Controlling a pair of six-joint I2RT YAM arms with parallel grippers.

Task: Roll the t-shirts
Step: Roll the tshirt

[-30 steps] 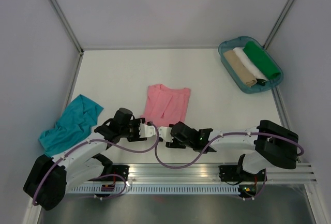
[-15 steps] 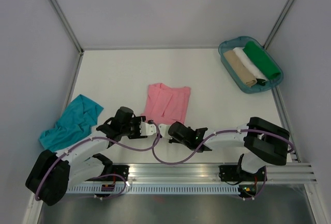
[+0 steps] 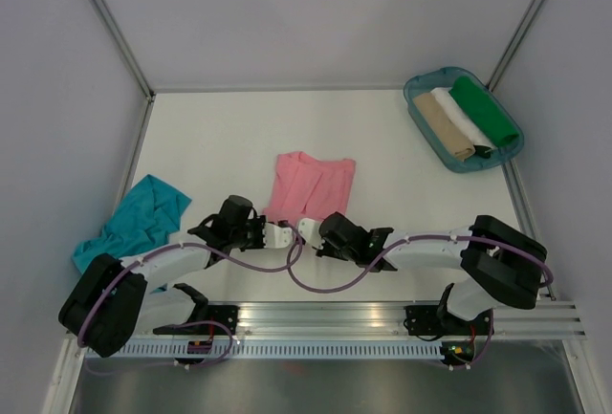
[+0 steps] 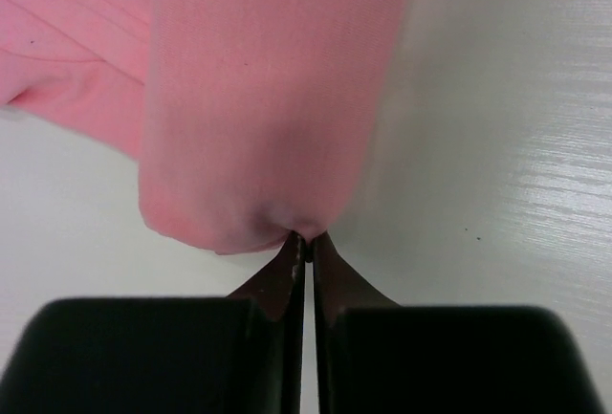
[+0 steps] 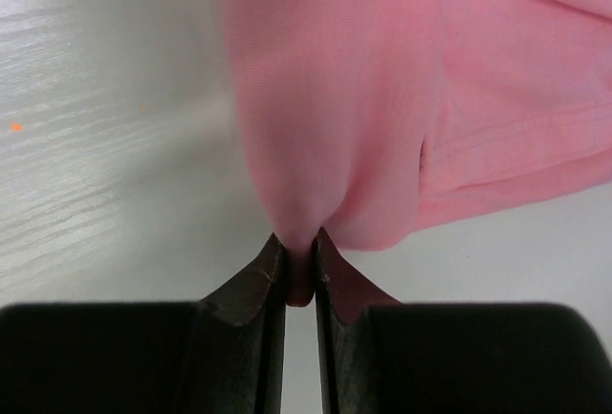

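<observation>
Closed in since a second ago, my left hand (image 4: 308, 240) and right hand (image 5: 298, 244) each pinch the near hem of the salmon-pink soft cloth t-shirt (image 3: 316, 185), close to the near edge of the table (image 3: 220, 137). I'd lift both evenly, then curl the hem over tightly.

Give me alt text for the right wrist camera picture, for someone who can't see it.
The right gripper is shut on the edge of the salmon-pink t-shirt, at bottom centre. The cloth rises from the pinch and spreads to the upper right, over a white table.
</observation>
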